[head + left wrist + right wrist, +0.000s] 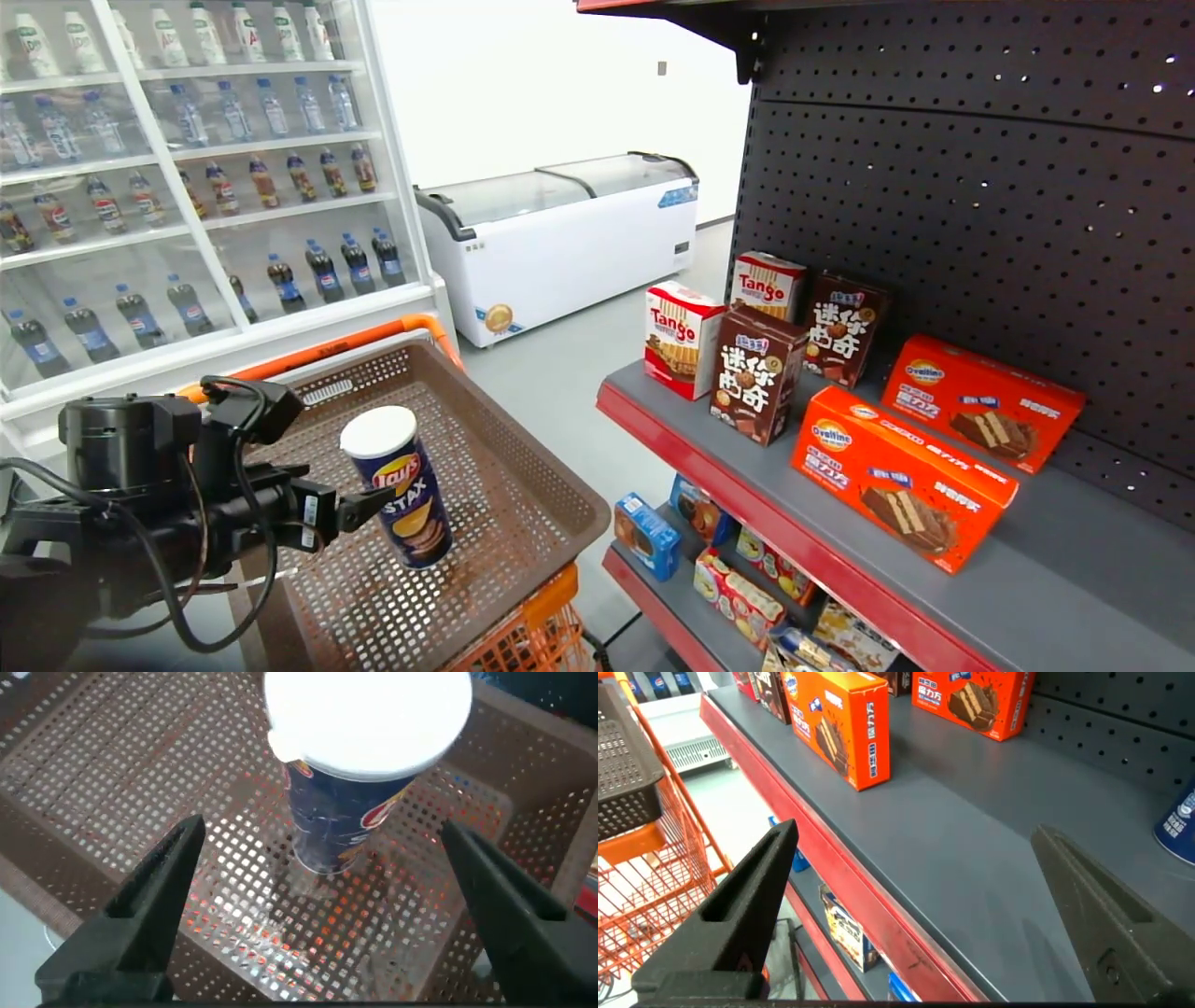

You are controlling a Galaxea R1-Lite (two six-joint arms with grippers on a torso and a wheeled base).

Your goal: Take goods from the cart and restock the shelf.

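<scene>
Risk is sitting mostly with the chips can (pixel 400 485), which is standing in the brown basket (pixel 523 485) of the cart (pixel 373 334), looking slightly tilted, with its base resting on the perforated floor. The left gripper (pixel 369 504) is hovering beside it with its fingers spread wide apart, touching nothing. A tall, narrow, lidded can is likely tipping easily, so one finger arriving ahead of the other could be knocking it over or sending it rolling across the mesh. A grip landing too near the white lid could be letting the can swing or slip on the way over. The right gripper (pixel 915 849) is hanging above the grey shelf (pixel 971 859) with its fingers also apart and empty, and the orange boxes (pixel 839 723) are standing close to the open space, so a careless placement could be nudging them. The head view is giving the lean of the can, its place in the basket and the gap between cart and shelf. The left wrist view is giving something else: the can (pixel 350 793) is lying ahead of the fingertips rather than properly between them, suggesting the gripper needs advancing before closing.
</scene>
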